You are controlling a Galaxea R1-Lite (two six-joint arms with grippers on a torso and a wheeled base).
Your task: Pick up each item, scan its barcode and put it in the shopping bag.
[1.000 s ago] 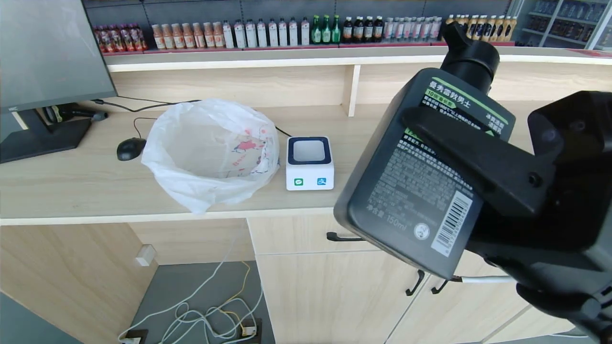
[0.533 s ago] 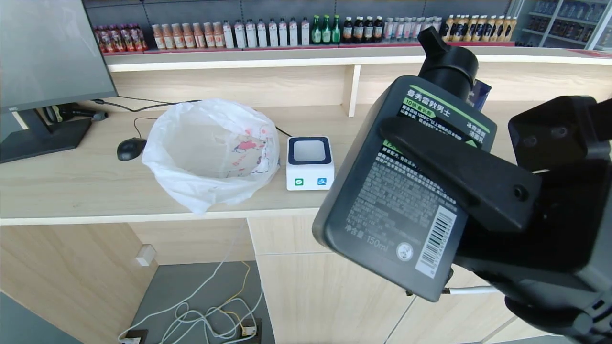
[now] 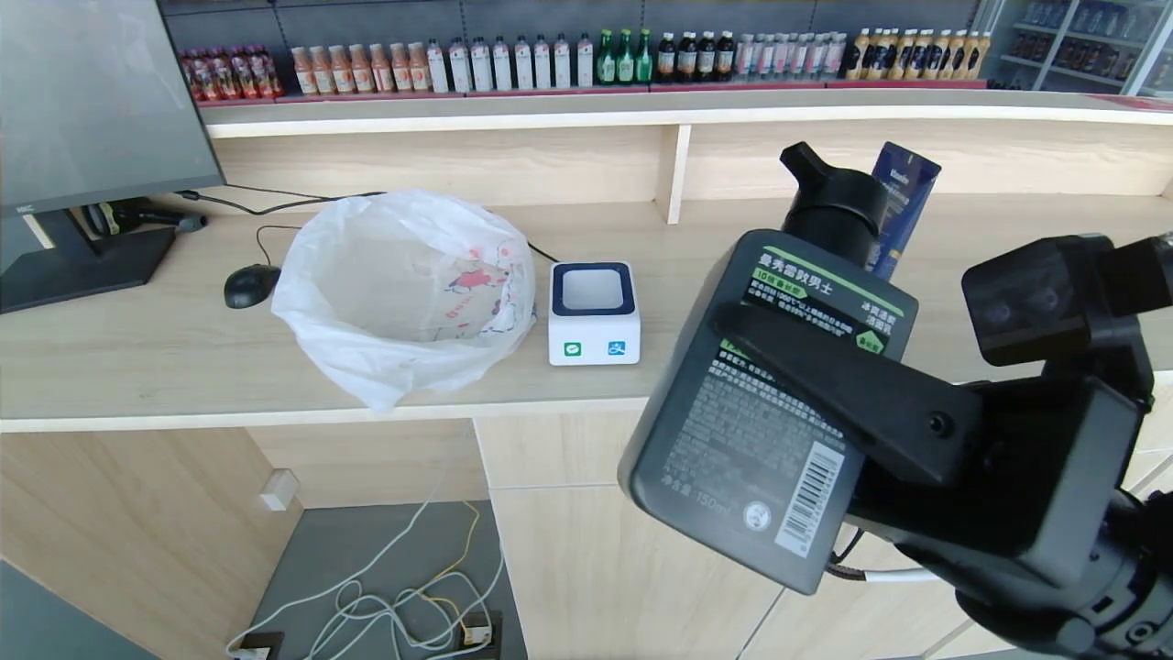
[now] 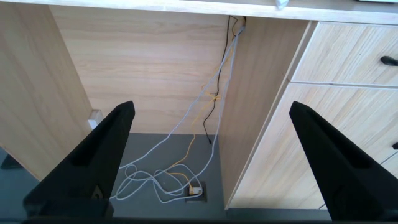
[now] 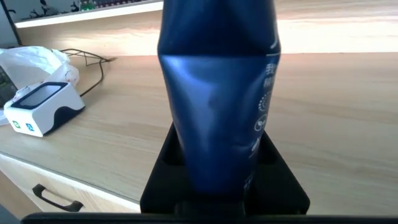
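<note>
Counter (image 3: 137, 367) ahead; dark bottle (image 3: 733, 440) clamped crosswise in right claw (image 3: 811, 380); left claw (image 4: 211, 109) released.

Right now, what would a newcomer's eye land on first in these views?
The dark bottle, clamped in the right gripper, looms in the foreground to the right of the white scanner, its barcode facing up toward the head camera. On the wooden counter, that scanner sits just right of the open shopping bag.

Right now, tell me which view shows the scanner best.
Head view: the scanner sits whole on the counter, window up, beside the shopping bag. The right wrist view has it obliquely, farther off. The left wrist view faces cables under the counter.
</note>
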